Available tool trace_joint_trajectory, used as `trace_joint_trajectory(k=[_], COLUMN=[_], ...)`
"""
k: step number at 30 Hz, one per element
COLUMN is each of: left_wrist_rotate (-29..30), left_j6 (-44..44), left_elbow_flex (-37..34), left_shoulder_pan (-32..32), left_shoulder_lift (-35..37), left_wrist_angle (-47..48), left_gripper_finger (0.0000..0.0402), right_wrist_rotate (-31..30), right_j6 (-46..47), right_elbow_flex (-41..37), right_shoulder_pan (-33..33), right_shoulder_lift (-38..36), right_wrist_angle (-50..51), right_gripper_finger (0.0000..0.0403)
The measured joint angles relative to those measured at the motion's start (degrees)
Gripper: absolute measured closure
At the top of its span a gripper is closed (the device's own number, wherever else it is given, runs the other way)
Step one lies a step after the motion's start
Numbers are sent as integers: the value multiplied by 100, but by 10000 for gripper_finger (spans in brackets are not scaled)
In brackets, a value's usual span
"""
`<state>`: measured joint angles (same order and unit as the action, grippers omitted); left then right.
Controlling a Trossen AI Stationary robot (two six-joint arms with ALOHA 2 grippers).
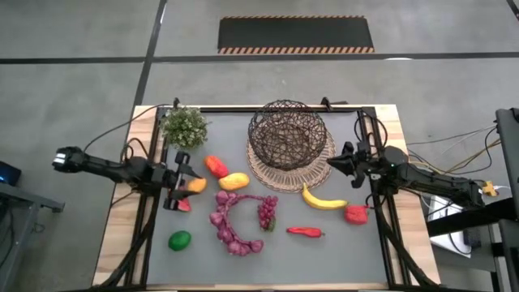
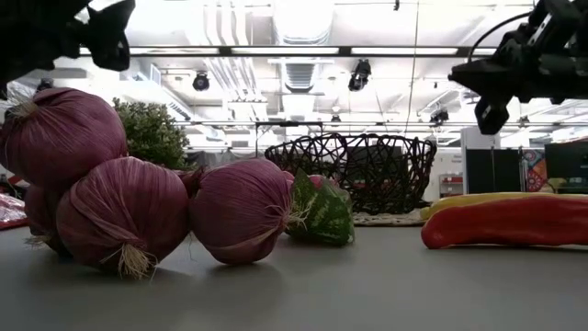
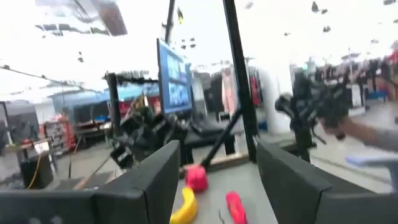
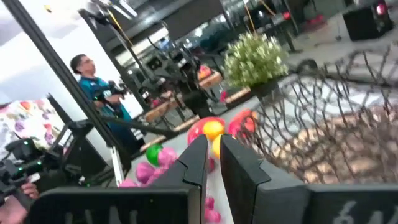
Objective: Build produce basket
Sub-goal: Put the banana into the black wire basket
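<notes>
The dark wire basket [image 1: 288, 134] stands on a round woven mat [image 1: 318, 172] at the table's far middle. The produce lies on the grey mat in front of it: mango [image 1: 234, 181], orange [image 1: 195, 185], grapes [image 1: 266, 211], purple string [image 1: 231, 229], banana [image 1: 323, 200], two red peppers [image 1: 305, 232] [image 1: 355, 214] and lime [image 1: 179, 240]. My left gripper [image 1: 185, 183] hangs open above the orange, raised off the table, with nothing between its fingers [image 3: 155, 180]. My right gripper [image 1: 334, 163] hovers shut beside the basket's right rim [image 4: 323, 124] and holds nothing.
A bushy green plant [image 1: 185, 126] stands at the far left, close to my left arm. In the low view the grapes lie in front of the basket [image 2: 354, 170]. A black frame edges the table. A person [image 4: 93, 84] stands beyond the table.
</notes>
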<state>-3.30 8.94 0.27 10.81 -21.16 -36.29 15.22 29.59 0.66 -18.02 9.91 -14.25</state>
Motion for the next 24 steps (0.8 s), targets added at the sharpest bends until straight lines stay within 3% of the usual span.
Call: trace_joint_trajectory(k=[5, 11, 17, 24], left_wrist_rotate=[95, 706, 1578, 1474], left_j6=[-1111, -1257, 71, 1093], left_elbow_flex=[0, -4, 23, 154], left_shoulder_pan=[-7, -9, -11, -15], left_shoulder_lift=[-338, -622, -742, -754], left_wrist_angle=[-1094, -2629, -3431, -3498], left_gripper_finger=[206, 206, 206, 206], right_wrist_rotate=[-60, -226, -483, -583], right_j6=[-485, -816, -1259, -987], right_elbow_flex=[-2, -2, -2, -2], right_shoulder_pan=[0, 0, 0, 2], right_shoulder_lift=[0, 26, 33, 68], right_wrist_angle=[-193, -187, -199, -436], right_gripper_finger=[369, 369, 369, 369])
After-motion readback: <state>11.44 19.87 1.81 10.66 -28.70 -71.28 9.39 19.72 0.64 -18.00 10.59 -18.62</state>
